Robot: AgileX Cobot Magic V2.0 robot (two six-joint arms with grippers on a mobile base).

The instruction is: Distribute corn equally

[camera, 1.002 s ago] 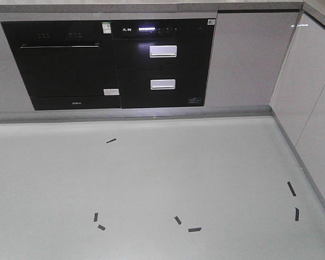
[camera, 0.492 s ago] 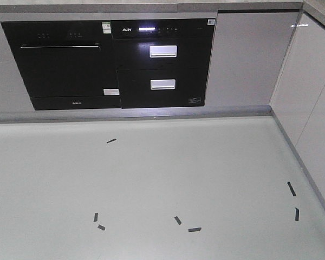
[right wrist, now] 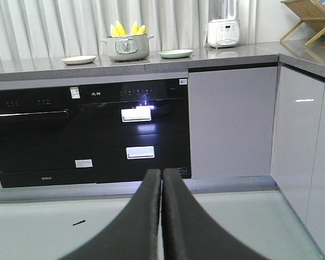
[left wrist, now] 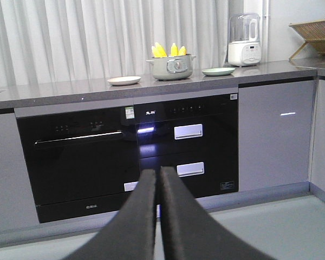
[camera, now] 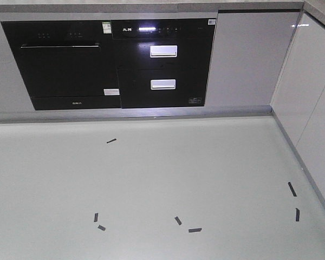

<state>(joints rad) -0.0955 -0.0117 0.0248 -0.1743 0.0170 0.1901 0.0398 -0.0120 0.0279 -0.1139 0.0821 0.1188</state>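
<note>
Yellow corn (left wrist: 168, 50) (right wrist: 127, 28) stands upright in a grey-green pot (left wrist: 172, 67) (right wrist: 127, 49) on the far countertop, in both wrist views. A cream plate (left wrist: 124, 80) (right wrist: 78, 59) lies left of the pot and a pale green plate (left wrist: 218, 71) (right wrist: 176, 53) lies right of it. My left gripper (left wrist: 157, 174) is shut with nothing in it, low and well short of the counter. My right gripper (right wrist: 161, 174) is also shut and empty, equally far back. The front view shows no corn and no gripper.
Black built-in appliances (camera: 114, 65) fill the cabinet front under the grey countertop (left wrist: 54, 92). A white kitchen appliance (left wrist: 244, 40) (right wrist: 223, 27) and a wooden rack (left wrist: 313, 35) (right wrist: 309, 21) stand at the right. Cabinets (camera: 314, 108) run along the right. Black tape marks (camera: 194, 230) dot the floor.
The front view has shifted very slightly; the tape marks sit a touch differently. Nothing else has visibly moved.
</note>
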